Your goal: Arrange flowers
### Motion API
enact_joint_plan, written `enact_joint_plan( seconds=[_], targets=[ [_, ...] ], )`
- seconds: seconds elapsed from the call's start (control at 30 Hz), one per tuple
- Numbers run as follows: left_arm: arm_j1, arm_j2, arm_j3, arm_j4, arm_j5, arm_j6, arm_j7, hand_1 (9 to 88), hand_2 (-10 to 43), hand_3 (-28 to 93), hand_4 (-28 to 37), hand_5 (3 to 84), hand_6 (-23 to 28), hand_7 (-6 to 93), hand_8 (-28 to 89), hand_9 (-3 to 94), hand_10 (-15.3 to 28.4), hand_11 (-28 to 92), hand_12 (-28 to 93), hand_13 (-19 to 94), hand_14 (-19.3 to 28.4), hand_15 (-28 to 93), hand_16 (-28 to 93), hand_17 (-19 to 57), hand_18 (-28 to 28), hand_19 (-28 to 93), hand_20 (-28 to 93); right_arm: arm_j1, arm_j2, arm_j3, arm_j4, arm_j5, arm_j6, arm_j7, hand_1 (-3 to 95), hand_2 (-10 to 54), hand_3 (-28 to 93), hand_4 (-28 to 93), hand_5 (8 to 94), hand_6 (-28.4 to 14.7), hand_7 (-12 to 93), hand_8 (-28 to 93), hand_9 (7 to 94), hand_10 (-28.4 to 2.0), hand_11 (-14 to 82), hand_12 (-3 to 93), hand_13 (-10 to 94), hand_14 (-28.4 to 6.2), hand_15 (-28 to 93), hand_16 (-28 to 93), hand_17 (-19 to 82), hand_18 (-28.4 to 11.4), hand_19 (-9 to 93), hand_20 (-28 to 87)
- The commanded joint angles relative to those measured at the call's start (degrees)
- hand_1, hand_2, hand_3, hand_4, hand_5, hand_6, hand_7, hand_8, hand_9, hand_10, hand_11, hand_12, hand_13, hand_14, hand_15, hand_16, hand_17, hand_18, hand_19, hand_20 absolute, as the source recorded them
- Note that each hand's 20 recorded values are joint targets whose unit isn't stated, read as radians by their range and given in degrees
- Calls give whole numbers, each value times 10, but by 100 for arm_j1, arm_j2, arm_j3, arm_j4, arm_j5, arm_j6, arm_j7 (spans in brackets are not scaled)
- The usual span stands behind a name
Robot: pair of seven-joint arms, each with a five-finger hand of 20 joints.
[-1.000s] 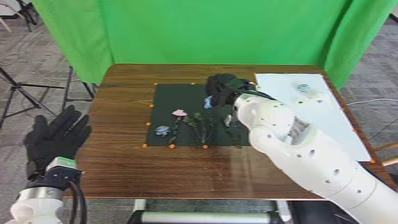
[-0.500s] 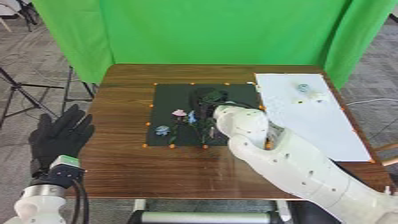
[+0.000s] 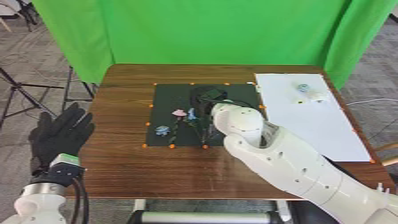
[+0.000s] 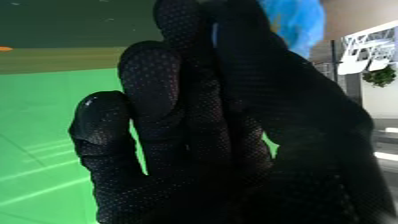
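Black gloves on both, lol. What's the right hand (image 3: 209, 95) got?

Looks like fingers and thumb pinched on a blue flower (image 3: 192, 115), over the dark mat (image 3: 169, 97) on the bench (image 3: 133, 175), right beside the pink flower (image 3: 179, 113).

And the left hand (image 3: 59, 137)?

Fingers straight and wide, just off the bench's left edge.

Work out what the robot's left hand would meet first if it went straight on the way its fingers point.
Probably the green curtain, near its left edge; up to there the way ahead of the left hand looks free, though depth is unclear and it might clip the stand.
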Motion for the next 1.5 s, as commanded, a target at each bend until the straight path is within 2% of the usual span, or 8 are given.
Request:
enact_joint_plan(
  seconds=[0.03, 0.33, 0.53, 0.63, 0.87, 1.07, 1.4, 1.5],
  targets=[
    [-36, -7, -4, 27, 67, -112, -86, 269, 118, 690, -283, 374, 85, 163, -101, 297, 143, 216, 95, 190, 142, 343, -94, -66, 121, 291, 71, -1, 32, 69, -141, -44, -54, 81, 546, -95, 695, -283, 662, -17, 333, -19, 802, -92, 112, 406, 658, -97, 613, 408, 387, -206, 908, 387],
    [-26, -53, -31, 41, 123, -165, -187, 298, 76, 690, -283, 372, 84, 165, -101, 295, 143, 215, 97, 191, 141, 343, -93, -67, 121, 291, 71, -119, 35, 154, -223, -54, -221, 34, 506, -95, 717, -283, 652, -13, 273, -49, 772, -102, 165, 364, 650, -108, 634, 366, 380, -210, 907, 389],
    [6, -61, -31, 28, 90, -167, -136, 302, 73, 687, -283, 370, 83, 167, -102, 293, 143, 214, 98, 191, 140, 342, -93, -67, 121, 288, 71, -330, 95, 594, -464, 25, -195, 88, 488, -95, 732, -283, 644, -12, 257, -127, 749, -110, 202, 328, 648, -111, 648, 332, 380, -211, 907, 390],
    [30, -63, -34, 22, 83, -174, -103, 303, 73, 684, -283, 369, 84, 166, -102, 293, 143, 213, 97, 190, 140, 340, -93, -67, 121, 288, 72, -545, 244, 1155, -710, 117, 204, 244, 431, -95, 776, -282, 615, -22, 226, -139, 704, -131, 258, 234, 640, -116, 648, 319, 378, -215, 907, 388],
    [155, -100, -78, -22, 25, -136, 4, 295, 80, 685, -283, 369, 83, 165, -102, 292, 143, 213, 98, 191, 141, 340, -91, -67, 121, 287, 72, -757, 892, 2009, -849, 130, 1382, 600, 376, -95, 765, -283, 516, -52, 171, -127, 595, -162, 188, 184, 593, -136, 637, 295, 372, -221, 911, 387],
    [284, -74, -100, -74, -28, -96, 174, 288, 88, 687, -283, 369, 83, 165, -102, 293, 144, 212, 98, 190, 141, 340, -91, -67, 122, 287, 72, -692, 1602, 2263, -358, 259, 1035, 958, 380, -95, 771, -279, 507, -53, 165, -120, 542, -169, 157, 169, 533, -150, 582, 244, 359, -222, 895, 377],
    [389, -79, -128, -120, -52, -105, 271, 279, 99, 686, -283, 369, 84, 163, -101, 293, 145, 213, 98, 203, 145, 362, -88, -63, 130, 314, 87, -833, 2147, 2375, 200, 405, 195, 1110, 387, -95, 774, -267, 498, -65, 150, -118, 484, -158, 127, 144, 522, -152, 606, 222, 369, -224, 927, 377],
    [359, -98, -125, -108, -25, -110, 224, 279, 100, 684, -283, 369, 84, 163, -101, 293, 146, 213, 98, 202, 145, 361, -89, -65, 130, 311, 86, -935, 2177, 2412, 258, 422, -111, 1097, 401, -95, 783, -275, 485, -65, 149, -119, 471, -149, 123, 138, 518, -151, 601, 216, 367, -225, 925, 376]
  ],
)
